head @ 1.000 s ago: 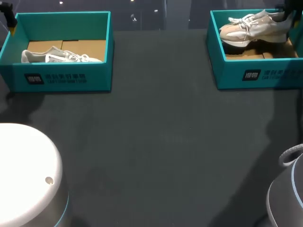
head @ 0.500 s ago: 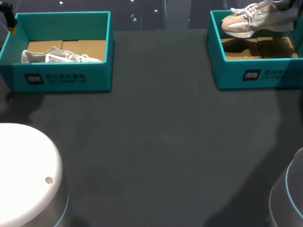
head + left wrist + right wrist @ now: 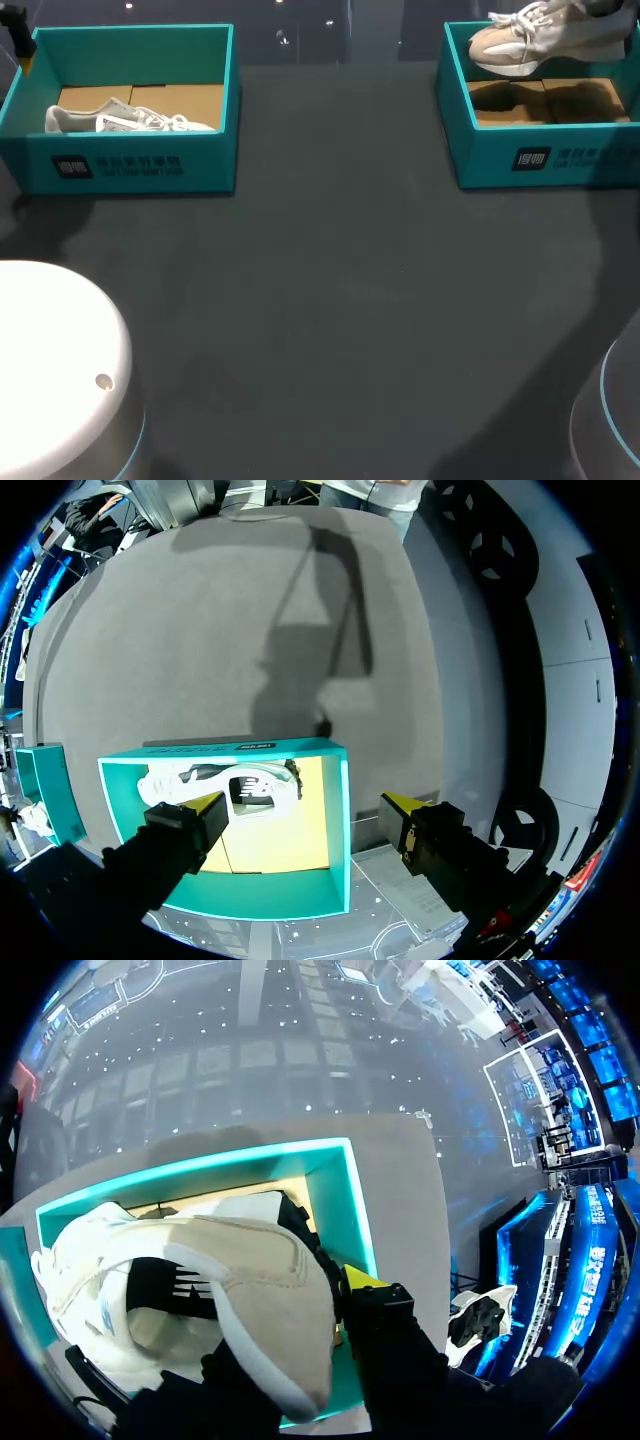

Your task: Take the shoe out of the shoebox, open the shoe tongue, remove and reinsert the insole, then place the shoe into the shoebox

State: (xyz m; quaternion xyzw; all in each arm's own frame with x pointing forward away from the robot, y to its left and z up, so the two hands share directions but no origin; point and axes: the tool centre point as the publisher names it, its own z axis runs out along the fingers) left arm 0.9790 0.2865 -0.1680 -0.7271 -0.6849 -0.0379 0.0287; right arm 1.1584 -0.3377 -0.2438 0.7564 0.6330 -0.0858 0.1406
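Head view: shoe (image 3: pixel 530 42) hangs above the far-right shoebox (image 3: pixel 520 160), heel clenched in our right tool (image 3: pixel 300 1340). Our left tool (image 3: pixel 300 820) sits released over the far-left shoebox (image 3: pixel 215 748).

Looking straight down on grey tabletop (image 3: pixel 250 630). Noted teal shoebox (image 3: pixel 300 748), open-topped, beneath left end effector (image 3: pixel 303 810), with cardboard-coloured floor showing. Noted white shoe (image 3: pixel 240 785) inside, lying along the wall farthest from the end effector, laces visible. Recorded fingers spread wide: one yellow tip (image 3: pixel 208 808) over the box interior just beside the shoe, other tip (image 3: pixel 402 808) outside the box's side wall. Logged dark arm shadow (image 3: pixel 310 660) across tabletop beyond the box. Logged second teal box (image 3: pixel 45 780), partly visible, off to the side of the first.
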